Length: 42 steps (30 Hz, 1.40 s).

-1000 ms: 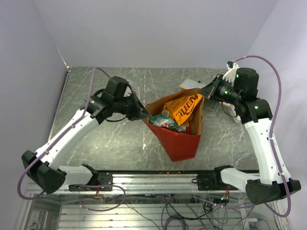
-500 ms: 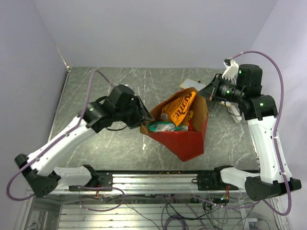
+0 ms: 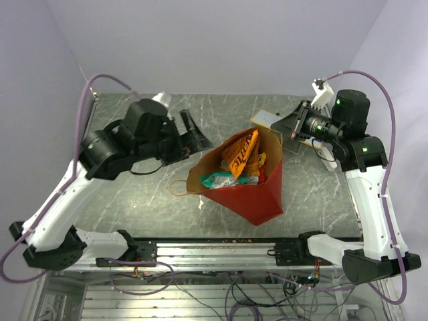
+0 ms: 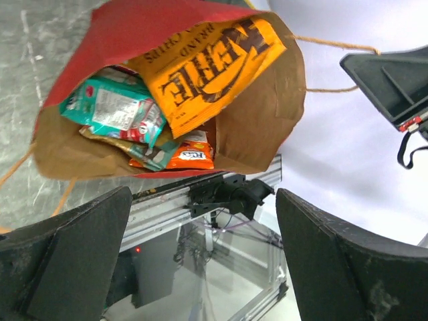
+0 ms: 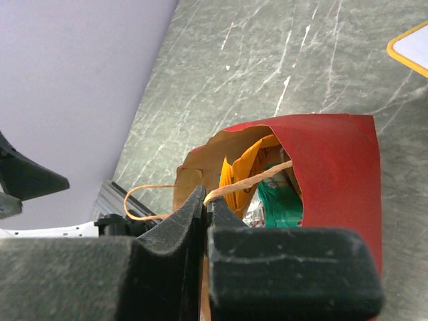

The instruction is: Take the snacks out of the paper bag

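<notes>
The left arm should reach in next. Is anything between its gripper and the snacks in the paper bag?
Nothing visible. The open left gripper faces the mouth of the paper bag, the snacks in plain view, orange chip bag foremost. The right gripper pinches a handle at the side.

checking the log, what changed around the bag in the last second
The left gripper came off the bag rim and pulled back up and left, now open. The right gripper stayed shut on the handle; the snacks are still inside.
</notes>
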Each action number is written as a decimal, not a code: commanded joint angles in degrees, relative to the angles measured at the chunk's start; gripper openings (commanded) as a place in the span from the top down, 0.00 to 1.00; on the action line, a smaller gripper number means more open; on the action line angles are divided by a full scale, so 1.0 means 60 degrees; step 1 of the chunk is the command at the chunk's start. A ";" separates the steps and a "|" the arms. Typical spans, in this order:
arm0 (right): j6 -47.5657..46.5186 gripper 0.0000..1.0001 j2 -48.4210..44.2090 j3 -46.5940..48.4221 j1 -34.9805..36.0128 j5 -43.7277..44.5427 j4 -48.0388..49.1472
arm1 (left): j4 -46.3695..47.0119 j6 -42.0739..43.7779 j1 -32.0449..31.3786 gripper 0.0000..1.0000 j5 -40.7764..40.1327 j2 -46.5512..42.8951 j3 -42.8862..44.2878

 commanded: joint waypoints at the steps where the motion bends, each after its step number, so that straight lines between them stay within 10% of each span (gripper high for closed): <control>1: 0.0283 1.00 -0.0235 0.0002 -0.0041 -0.0393 0.0760 | 0.0448 0.0987 -0.0873 0.00 -0.0014 0.1512 0.0926; 9: 0.0832 1.00 -0.0692 -0.0574 -0.0038 -0.0450 0.1510 | -0.2205 0.3510 -0.3371 0.03 -0.3012 0.6099 0.5882; 19: 0.0960 1.00 -0.0798 -0.0472 -0.0036 -0.0384 0.1342 | 0.0113 0.3455 -0.3395 0.22 -0.3177 0.5654 0.3121; 27: 0.1092 1.00 -0.0981 -0.0736 -0.0035 -0.0537 0.1287 | 0.0150 0.4423 -0.3270 0.27 -0.3979 0.6854 0.3565; 36: 0.0909 1.00 -0.0965 -0.0440 -0.0041 -0.0395 0.1142 | -0.0056 0.5471 -0.2771 0.53 -0.4407 0.7465 0.3814; 42: 0.0849 1.00 -0.0975 -0.0572 -0.0040 -0.0439 0.1210 | -0.0793 0.5874 -0.2604 0.92 -0.4145 0.7581 0.4897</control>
